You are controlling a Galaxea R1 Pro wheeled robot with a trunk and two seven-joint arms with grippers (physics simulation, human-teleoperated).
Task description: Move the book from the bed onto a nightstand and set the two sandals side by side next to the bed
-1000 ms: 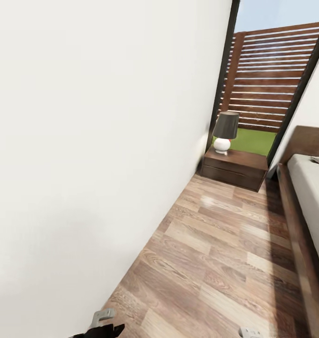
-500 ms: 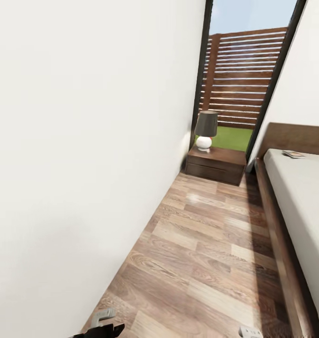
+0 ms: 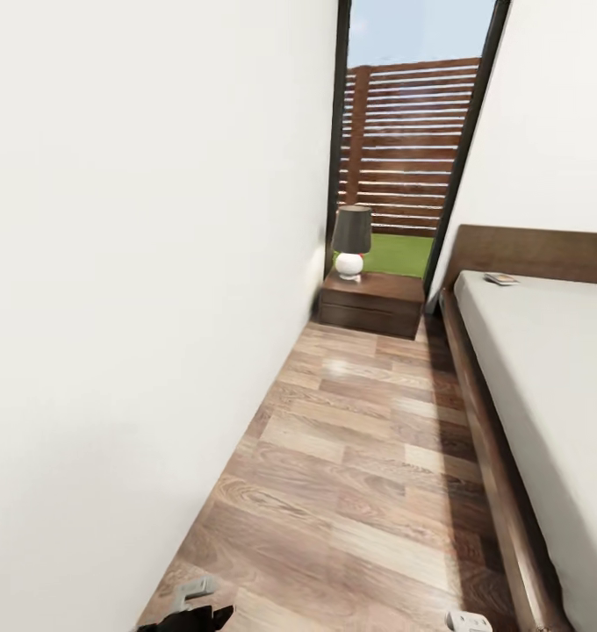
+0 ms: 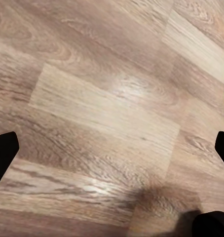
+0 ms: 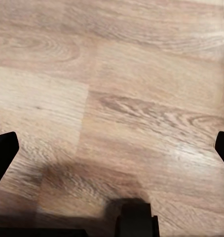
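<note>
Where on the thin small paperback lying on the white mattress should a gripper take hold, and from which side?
The thin small paperback lies flat near the brown wooden headboard. Probably best: come from the floor-side edge of the bed, pinching an edge across its thickness; detail is too small to judge more.

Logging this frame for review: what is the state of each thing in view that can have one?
book: lying flat on the bed, near the headboard, not yet moved.
bed: mattress bare apart from the book.
nightstand: drawers closed, lamp on top.
lamp: upright, seemingly unlit.
left gripper: open, empty, over the floor.
right gripper: open, empty, over the floor.
</note>
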